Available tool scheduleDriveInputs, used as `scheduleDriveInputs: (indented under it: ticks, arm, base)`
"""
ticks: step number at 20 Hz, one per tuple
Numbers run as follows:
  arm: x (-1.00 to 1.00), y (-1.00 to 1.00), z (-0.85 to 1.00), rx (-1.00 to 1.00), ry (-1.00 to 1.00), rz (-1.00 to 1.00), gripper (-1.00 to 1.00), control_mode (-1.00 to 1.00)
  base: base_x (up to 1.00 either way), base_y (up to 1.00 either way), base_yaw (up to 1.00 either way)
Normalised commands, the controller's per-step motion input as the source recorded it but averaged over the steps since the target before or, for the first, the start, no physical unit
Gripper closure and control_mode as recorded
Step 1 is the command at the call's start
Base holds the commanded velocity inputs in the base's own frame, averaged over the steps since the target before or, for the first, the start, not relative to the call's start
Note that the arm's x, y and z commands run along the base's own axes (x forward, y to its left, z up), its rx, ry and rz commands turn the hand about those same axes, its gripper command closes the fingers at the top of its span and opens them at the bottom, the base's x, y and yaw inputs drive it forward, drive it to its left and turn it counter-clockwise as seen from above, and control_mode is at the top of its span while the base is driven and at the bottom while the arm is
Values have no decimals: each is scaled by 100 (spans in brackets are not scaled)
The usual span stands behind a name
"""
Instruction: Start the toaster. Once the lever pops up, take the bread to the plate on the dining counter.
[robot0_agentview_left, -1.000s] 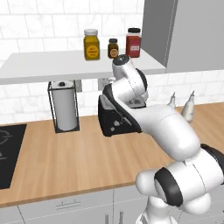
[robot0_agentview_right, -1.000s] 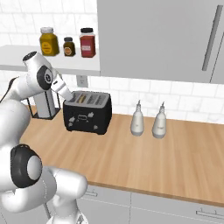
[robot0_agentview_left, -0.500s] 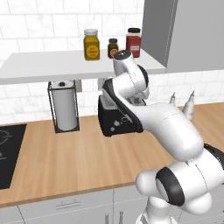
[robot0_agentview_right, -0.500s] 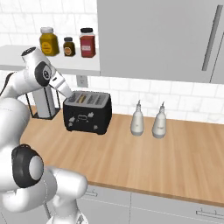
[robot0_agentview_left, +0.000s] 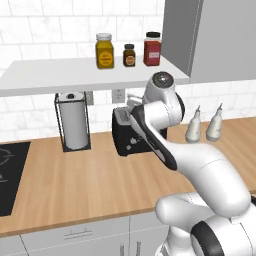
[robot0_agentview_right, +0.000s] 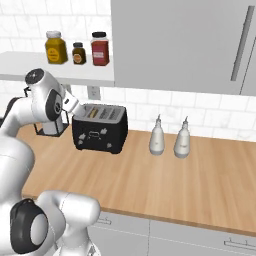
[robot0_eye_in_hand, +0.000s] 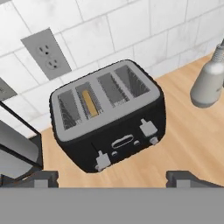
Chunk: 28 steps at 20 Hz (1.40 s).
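Note:
The black four-slot toaster (robot0_eye_in_hand: 109, 116) stands on the wall-side wood counter, also seen from the base as the toaster (robot0_agentview_right: 100, 129) and, half behind my arm, the toaster (robot0_agentview_left: 125, 137). A tan slice of bread (robot0_eye_in_hand: 89, 103) sits low in the second slot from the left. The left lever (robot0_eye_in_hand: 101, 162) sits near the bottom of the front; the right lever (robot0_eye_in_hand: 148, 127) is higher. My gripper (robot0_eye_in_hand: 113, 180) hovers above and in front of the toaster, open wide and holding nothing. The plate and the dining counter are out of view.
A paper towel holder (robot0_agentview_left: 74, 125) stands left of the toaster, and two grey bottles (robot0_agentview_right: 157, 137) (robot0_agentview_right: 182, 140) stand to its right. A shelf with jars (robot0_agentview_left: 104, 50) and a grey cabinet (robot0_agentview_right: 180, 45) hang overhead. A black cooktop (robot0_agentview_left: 10, 175) lies far left. A wall outlet (robot0_eye_in_hand: 46, 54) is behind.
The gripper has opened from shut. The hand has shifted only slightly and is still above the toaster. The toaster has stayed in place.

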Motion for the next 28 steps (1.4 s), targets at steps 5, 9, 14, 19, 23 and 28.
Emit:
scheduleDriveInputs:
  ticks: [5, 9, 14, 19, 23, 28]
  arm:
    - [0, 0, 18, 0, 0, 2, -100, -100]
    - [0, 0, 27, 0, 0, 0, -100, -100]
    - [0, 0, 23, 0, 0, 0, -100, -100]
    - [0, 0, 4, 0, -1, 0, -100, -100]
    - [0, 0, 0, 0, 0, 0, -100, -100]
    - [0, 0, 0, 0, 0, 0, -100, -100]
  base:
    - [0, 0, 0]
    - [0, 0, 0]
    - [0, 0, 0]
    - [0, 0, 0]
    - [0, 0, 0]
    - [0, 0, 0]
